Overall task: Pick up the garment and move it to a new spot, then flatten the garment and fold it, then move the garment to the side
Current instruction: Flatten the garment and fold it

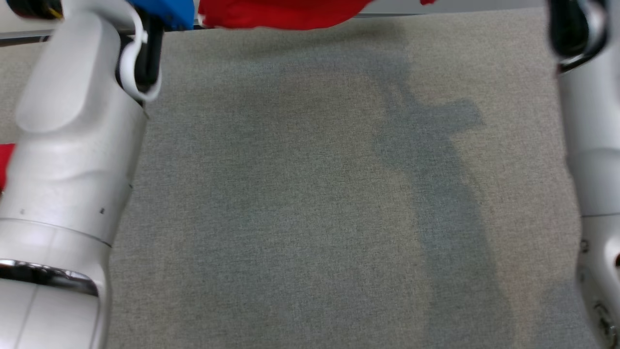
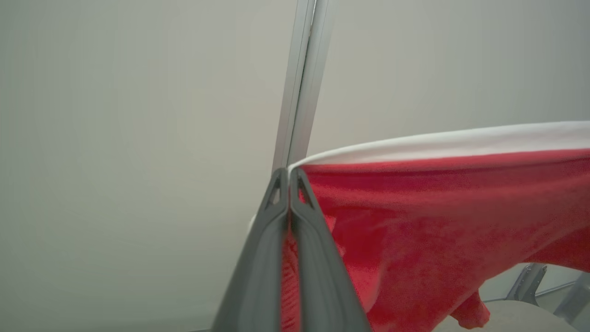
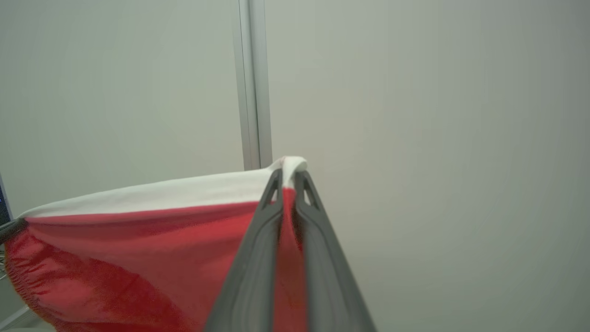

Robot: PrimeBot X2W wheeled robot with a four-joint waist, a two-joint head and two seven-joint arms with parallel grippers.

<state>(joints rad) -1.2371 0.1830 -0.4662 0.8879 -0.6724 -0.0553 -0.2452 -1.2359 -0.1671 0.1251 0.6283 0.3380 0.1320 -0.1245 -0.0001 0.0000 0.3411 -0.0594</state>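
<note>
The garment is red cloth with a white band along its top edge. It hangs stretched in the air between my two grippers. My left gripper is shut on one corner of the white edge, with red fabric pinched between its fingers. My right gripper is shut on the opposite corner of the garment, the white hem bunched at its tips. In the head view the garment's lower edge shows at the top, above the far side of the grey table. Both pale forearms rise at the left and right edges.
The table is covered in grey-green fabric with the arms' shadows across it. A blue part of my left wrist shows at the top left. A red patch shows at the left edge. Pale walls with an aluminium post stand behind.
</note>
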